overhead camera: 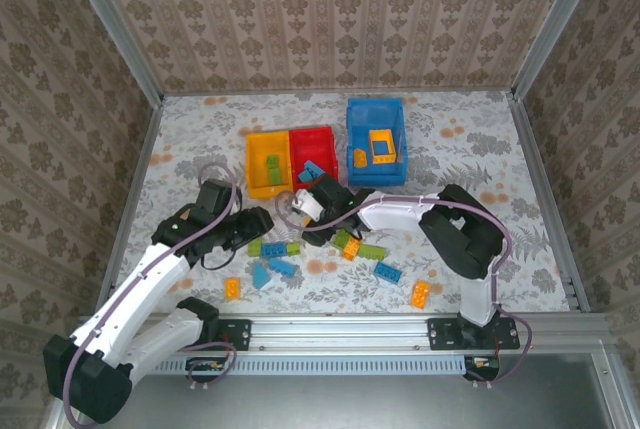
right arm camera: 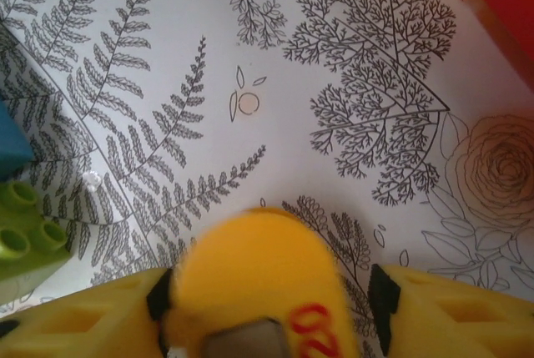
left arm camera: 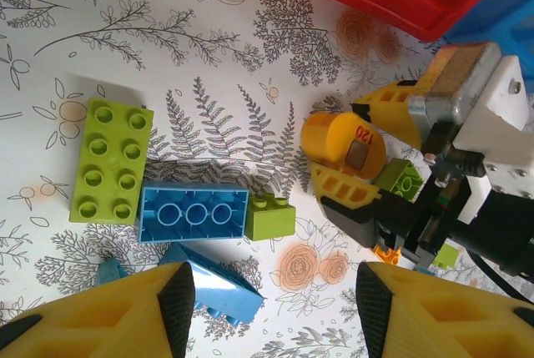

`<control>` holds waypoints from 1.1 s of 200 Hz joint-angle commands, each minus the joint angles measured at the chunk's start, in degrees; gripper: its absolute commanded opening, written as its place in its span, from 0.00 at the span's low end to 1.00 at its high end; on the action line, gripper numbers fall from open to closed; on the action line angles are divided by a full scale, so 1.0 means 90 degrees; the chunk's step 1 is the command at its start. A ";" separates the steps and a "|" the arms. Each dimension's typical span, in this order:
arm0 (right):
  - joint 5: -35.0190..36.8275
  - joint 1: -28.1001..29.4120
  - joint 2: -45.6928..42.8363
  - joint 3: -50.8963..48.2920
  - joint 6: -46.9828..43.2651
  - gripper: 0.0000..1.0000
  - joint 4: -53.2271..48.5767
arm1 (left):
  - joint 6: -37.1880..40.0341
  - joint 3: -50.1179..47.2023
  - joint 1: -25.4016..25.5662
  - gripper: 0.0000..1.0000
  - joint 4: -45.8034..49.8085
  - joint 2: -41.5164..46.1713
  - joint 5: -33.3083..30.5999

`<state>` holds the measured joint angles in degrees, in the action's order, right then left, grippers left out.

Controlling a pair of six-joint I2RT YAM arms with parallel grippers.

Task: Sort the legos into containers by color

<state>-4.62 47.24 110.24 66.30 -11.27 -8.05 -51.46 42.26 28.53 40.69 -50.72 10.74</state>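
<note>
My right gripper (right arm camera: 267, 295) is closing on a round yellow piece (right arm camera: 250, 262) with red digits on it, low over the table just in front of the red bin (overhead camera: 312, 133). The same piece (left arm camera: 342, 143) sits between its fingers in the left wrist view. My left gripper (left arm camera: 271, 308) stands open with part of a blue sloped brick on the table below, between its fingers. Near it lie an upturned blue brick (left arm camera: 193, 214), a small green brick (left arm camera: 269, 217) and a flat green brick (left arm camera: 111, 160). The yellow bin (overhead camera: 268, 192) and the blue bin (overhead camera: 376, 104) flank the red one.
Loose bricks lie along the near table: orange ones (overhead camera: 232, 288) (overhead camera: 421, 294), a blue one (overhead camera: 388, 271) and a green one (overhead camera: 372, 251). The two grippers (overhead camera: 262, 224) (overhead camera: 300, 206) are close together. Metal frame rails edge the table.
</note>
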 commanded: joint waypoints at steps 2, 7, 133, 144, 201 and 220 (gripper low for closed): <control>-0.0099 -0.0024 0.0144 0.0220 0.0096 0.48 -0.0218 | -0.0093 -0.0057 0.0033 0.58 0.0011 0.0094 0.0056; -0.0106 -0.0018 0.0137 0.0221 0.0126 0.46 -0.0216 | -0.0073 -0.0038 0.0036 0.58 0.0013 0.0088 0.0057; 0.0927 -0.2219 -0.2107 -0.0461 0.2403 0.28 0.0025 | 0.1573 0.2223 0.1245 0.57 -0.0938 -0.1965 -0.0387; 0.1052 -0.2382 -0.1816 -0.0176 0.2680 0.28 -0.0237 | 0.1709 0.2489 0.1370 0.57 -0.1001 -0.2264 -0.0405; 0.1307 -0.2606 -0.0573 0.0942 0.3124 0.29 -0.0940 | 0.2205 0.3345 0.1730 0.57 -0.1122 -0.3251 -0.0382; 0.1412 -0.2638 -0.0341 0.1175 0.3197 0.29 -0.1130 | 0.2315 0.3409 0.1787 0.57 -0.1084 -0.3379 -0.0363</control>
<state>5.52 23.86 104.97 72.88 14.79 -14.11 -34.04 70.87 43.86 31.03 -80.23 7.90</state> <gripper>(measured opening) 0.413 0.571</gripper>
